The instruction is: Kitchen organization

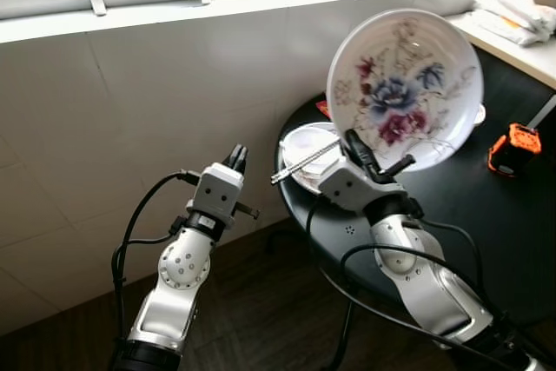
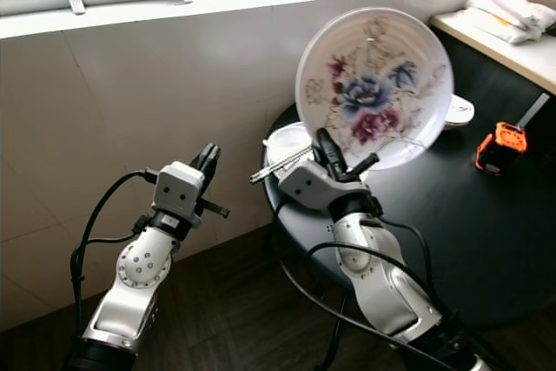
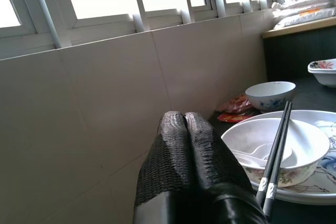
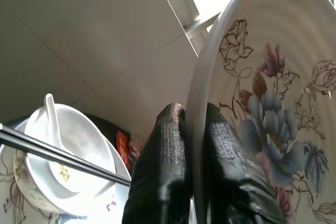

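Mid-carry: right gripper (image 1: 375,163) pinched on the lower rim of the floral plate (image 1: 405,86), held upright in the air above the round black table (image 1: 486,232), over its left edge and just above the white bowl (image 1: 311,152) crossed by chopsticks (image 1: 306,162). Left gripper (image 1: 236,159) empty, fingers pressed together, raised off the table's left edge near the tiled wall (image 1: 122,110). Next, likely: tilt flat and lower onto a bare part of the tabletop, clear of the bowl.

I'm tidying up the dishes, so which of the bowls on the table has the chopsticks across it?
The big white bowl with the spoon, stacked on a floral plate; the small blue-patterned bowl behind it carries nothing.
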